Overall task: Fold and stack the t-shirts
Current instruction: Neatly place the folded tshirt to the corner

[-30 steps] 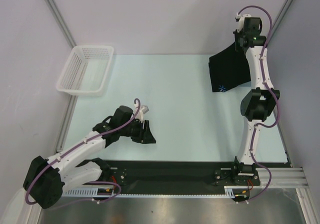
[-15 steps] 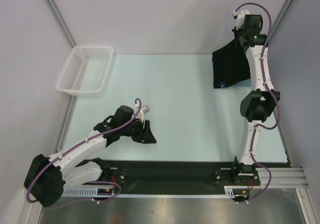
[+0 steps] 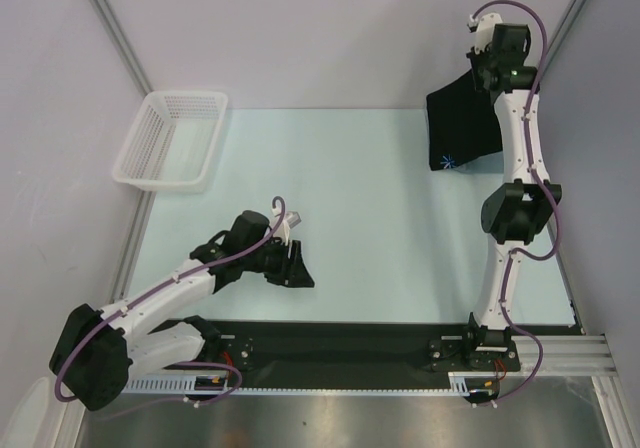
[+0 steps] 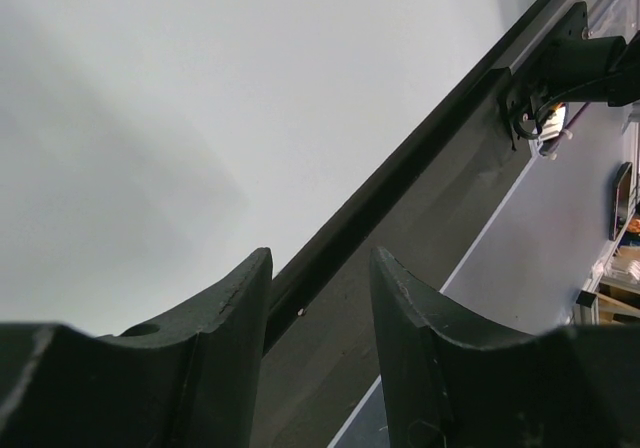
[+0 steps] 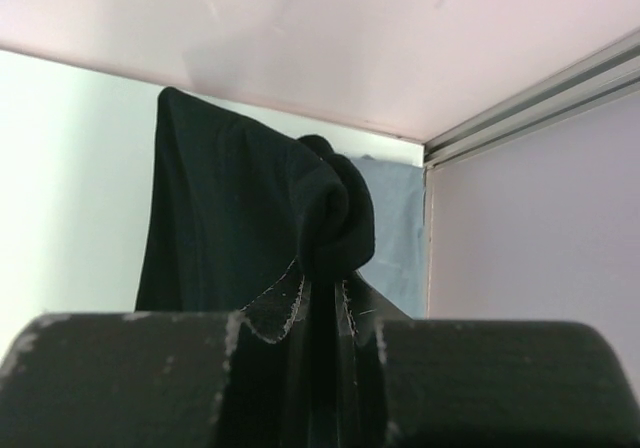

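The black t-shirt (image 3: 460, 123) hangs lifted at the far right corner, and its blue-white starburst mark (image 3: 447, 162) shows near the lower hem. My right gripper (image 3: 483, 72) is shut on a bunched fold of the shirt (image 5: 335, 218), pinched between the fingers of that gripper (image 5: 322, 293). Behind the black cloth, a slate grey-blue t-shirt (image 5: 397, 230) lies in the corner by the wall. My left gripper (image 3: 296, 268) sits low near the front left of the table. In the left wrist view it (image 4: 318, 280) is open, with nothing between its fingers.
A white mesh basket (image 3: 170, 138) stands at the far left edge of the table. The black front rail (image 4: 400, 168) runs just ahead of the left gripper. Walls and an aluminium frame post (image 5: 530, 103) close in the far right corner.
The right gripper has risen and moved back toward the corner, and the black t-shirt has lifted with it. The left arm has barely moved.
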{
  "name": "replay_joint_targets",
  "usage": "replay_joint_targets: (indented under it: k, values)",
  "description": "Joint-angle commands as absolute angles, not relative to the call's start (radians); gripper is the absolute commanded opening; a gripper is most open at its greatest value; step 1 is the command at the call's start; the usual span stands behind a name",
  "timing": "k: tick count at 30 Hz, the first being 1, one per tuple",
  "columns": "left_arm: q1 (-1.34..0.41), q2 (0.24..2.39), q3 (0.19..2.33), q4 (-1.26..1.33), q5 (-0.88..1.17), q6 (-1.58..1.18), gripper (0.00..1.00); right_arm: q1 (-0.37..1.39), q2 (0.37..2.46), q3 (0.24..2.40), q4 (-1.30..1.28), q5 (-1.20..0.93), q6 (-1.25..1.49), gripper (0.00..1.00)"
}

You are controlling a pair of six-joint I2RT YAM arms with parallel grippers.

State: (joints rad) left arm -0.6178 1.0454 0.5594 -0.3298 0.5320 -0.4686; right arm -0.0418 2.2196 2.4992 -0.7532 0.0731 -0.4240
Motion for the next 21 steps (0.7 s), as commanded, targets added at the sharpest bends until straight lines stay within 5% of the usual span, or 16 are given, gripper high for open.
replay_joint_targets:
  k: [1, 21]
  values:
    - [-0.623, 1.051, 0.568, -0.298, 0.558, -0.445, 0.49, -0.06, 2.198, 2.572, -0.661, 0.058, -0.436, 0.0]
    - [-0.623, 1.005, 0.561, -0.291, 0.557, -0.451, 0.5, 0.077, 2.02, 2.487, -0.79, 0.136, -0.477, 0.0]
